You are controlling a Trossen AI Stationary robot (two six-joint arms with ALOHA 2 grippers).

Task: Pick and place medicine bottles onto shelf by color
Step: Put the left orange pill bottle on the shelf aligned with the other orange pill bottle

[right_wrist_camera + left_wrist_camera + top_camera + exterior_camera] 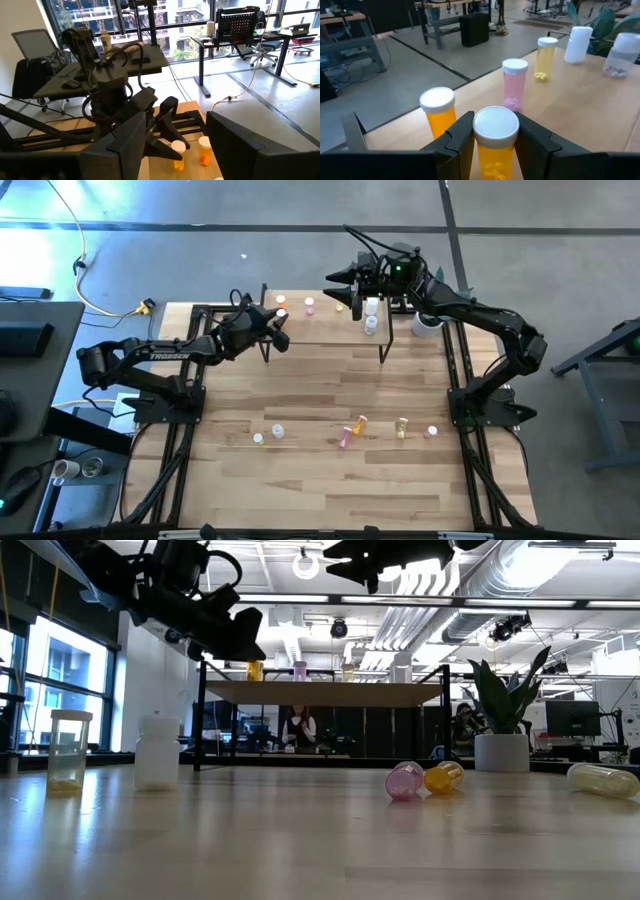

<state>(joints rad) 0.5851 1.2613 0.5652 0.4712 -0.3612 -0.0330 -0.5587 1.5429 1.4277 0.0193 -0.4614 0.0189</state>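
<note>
Shelf (pixel 330 330) already carries several bottles: one orange bottle (pixel 438 110), a pink bottle (pixel 514 82), a yellow one (pixel 546 57) and white ones beyond. The left gripper (pixel 492 137) clamps a second orange bottle (pixel 495 142) just beside the first. The right gripper (pixel 172 137) hangs open above the shelf's other end. About five bottles (pixel 350 430) remain on the table (pixel 320 480), some toppled; roughly half is done.

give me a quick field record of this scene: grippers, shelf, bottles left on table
left gripper: shut on an orange bottle, at the shelf's left end
right gripper: open, empty, above the shelf's right part
shelf: holds orange, pink, yellow and white bottles, all upright
second orange bottle: upright on the shelf beside the held one
table: loose bottles across the middle, some on their sides
</note>
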